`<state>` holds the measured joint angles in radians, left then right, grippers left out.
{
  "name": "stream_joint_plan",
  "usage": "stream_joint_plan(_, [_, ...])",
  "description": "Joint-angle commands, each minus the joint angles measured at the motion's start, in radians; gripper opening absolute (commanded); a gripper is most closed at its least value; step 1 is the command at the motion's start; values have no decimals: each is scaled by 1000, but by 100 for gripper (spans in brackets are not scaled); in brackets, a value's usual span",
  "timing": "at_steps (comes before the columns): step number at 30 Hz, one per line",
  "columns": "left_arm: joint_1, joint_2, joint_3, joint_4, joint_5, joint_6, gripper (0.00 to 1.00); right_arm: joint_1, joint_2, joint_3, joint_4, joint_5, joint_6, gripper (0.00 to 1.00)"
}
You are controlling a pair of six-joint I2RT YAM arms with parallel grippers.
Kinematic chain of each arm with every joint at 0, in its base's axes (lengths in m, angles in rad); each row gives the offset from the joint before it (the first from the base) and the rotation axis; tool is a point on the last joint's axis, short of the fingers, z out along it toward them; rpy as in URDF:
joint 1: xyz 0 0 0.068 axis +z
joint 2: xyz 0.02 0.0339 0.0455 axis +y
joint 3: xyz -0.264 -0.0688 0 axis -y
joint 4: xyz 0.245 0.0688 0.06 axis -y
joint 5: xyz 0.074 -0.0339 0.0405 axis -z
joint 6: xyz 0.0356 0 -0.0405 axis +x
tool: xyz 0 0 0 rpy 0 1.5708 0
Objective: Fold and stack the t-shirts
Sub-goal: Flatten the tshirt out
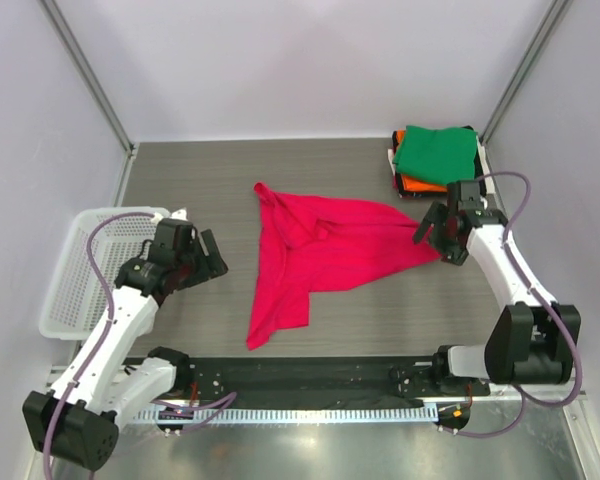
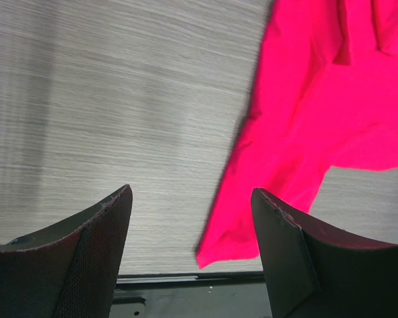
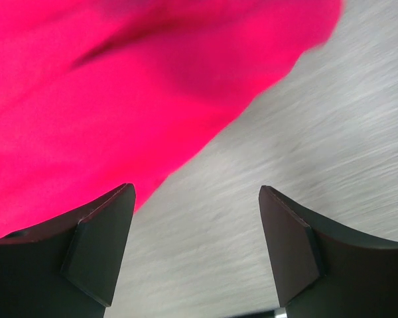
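Observation:
A bright pink-red t-shirt [image 1: 320, 250] lies unfolded and rumpled on the middle of the table, one end trailing toward the near edge. My left gripper [image 1: 217, 262] stands open to its left, apart from it; in the left wrist view the shirt [image 2: 318, 112] fills the upper right and its lower corner sits near the right finger of that gripper [image 2: 191, 192]. My right gripper [image 1: 435, 240] is open at the shirt's right tip. In the right wrist view the cloth [image 3: 119, 86] reaches the left finger, and bare table shows between the jaws of the gripper [image 3: 196, 189].
A stack of folded shirts with a green one [image 1: 437, 152] over an orange one [image 1: 420, 185] sits at the back right corner. A white mesh basket [image 1: 80, 270] stands at the left edge beside the left arm. Grey walls enclose the wood-grain table [image 1: 200, 180].

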<state>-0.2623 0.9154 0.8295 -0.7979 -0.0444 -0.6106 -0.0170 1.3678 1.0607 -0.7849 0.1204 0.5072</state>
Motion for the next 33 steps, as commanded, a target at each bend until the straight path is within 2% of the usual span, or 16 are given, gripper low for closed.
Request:
stream_joint_plan(1, [-73,13,-7,11,-11,-61,73,0,-75,-150,113,-239,68,81])
stream_joint_plan(4, [-181,33,-48,20,-28,-170,73,0,-87,-221,159,-286,97,79])
stream_joint_plan(8, [-368,31,-127,57,-46,-328,73,-3,-104,-290,171,-202,146,79])
stream_joint_plan(11, [-452,34,-193,100,-58,-411,74,-12,-85,-309,213,-183,154,79])
stream_joint_plan(15, [-492,60,-291,201,-6,-465,75,-21,-4,-300,277,-232,140,78])
stream_joint_plan(21, [-514,111,-345,325,29,-509,72,-21,118,-258,387,-248,152,73])
stream_joint_plan(23, [-520,135,-360,367,40,-517,66,-21,152,-239,418,-271,149,68])
stream_joint_plan(25, [-529,163,-365,414,67,-526,55,-21,185,-226,435,-291,149,64])
stream_joint_plan(27, [-537,175,-366,440,74,-529,40,-21,189,-220,444,-306,152,54])
stream_joint_plan(28, [-545,178,-365,463,74,-531,16,-21,186,-222,450,-324,154,49])
stream_joint_plan(30, [-548,160,-348,457,68,-529,0,-21,175,-220,454,-340,152,32])
stream_joint_plan(31, [-549,143,-319,421,58,-529,0,-21,157,-219,444,-349,148,25])
stream_joint_plan(32, [-549,93,-293,378,51,-520,0,-21,146,-216,437,-360,146,12])
stream_joint_plan(33, [-548,71,-220,326,4,-512,0,-21,133,-209,423,-366,139,6])
